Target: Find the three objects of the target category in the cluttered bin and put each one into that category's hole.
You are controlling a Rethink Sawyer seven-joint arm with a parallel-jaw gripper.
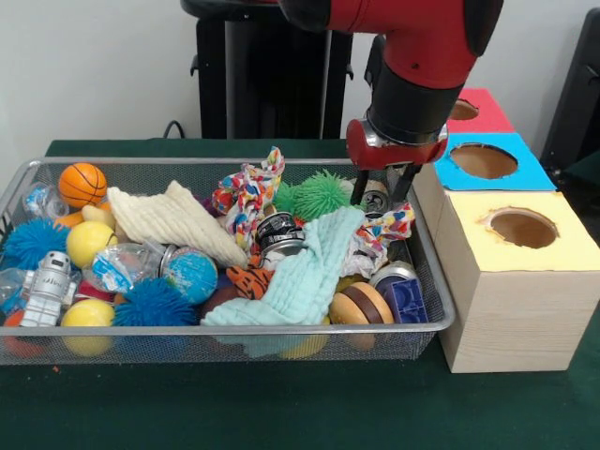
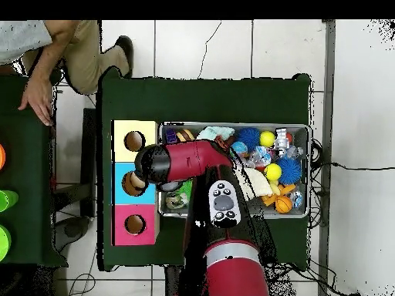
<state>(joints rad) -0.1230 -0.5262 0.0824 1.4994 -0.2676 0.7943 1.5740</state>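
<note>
The wire mesh bin [image 1: 427, 246] is full of toys and cloths; it also shows in the overhead view [image 2: 308, 171]. One printed rag [image 1: 251, 190] stands bunched at the bin's back middle. A second printed rag [image 1: 386, 231] lies at the right end beside the mint-green cloth [image 1: 311, 270]. I cannot make out a third one. My gripper [image 1: 382, 186] hangs open and empty just above the second rag, over a can top. The yellow-topped hole [image 1: 522, 228] is in the nearest box to the right of the bin; it also shows in the overhead view [image 2: 133, 141]. In the overhead view my arm [image 2: 181, 162] hides the gripper.
The blue-topped hole [image 1: 483, 161] and the red-topped hole [image 1: 462, 110] lie behind the yellow one. A cream cloth [image 1: 178, 221], spiky balls, a toy basketball [image 1: 82, 184], a robot figure and cans fill the bin. A person's hand [image 2: 37, 100] rests on a side table.
</note>
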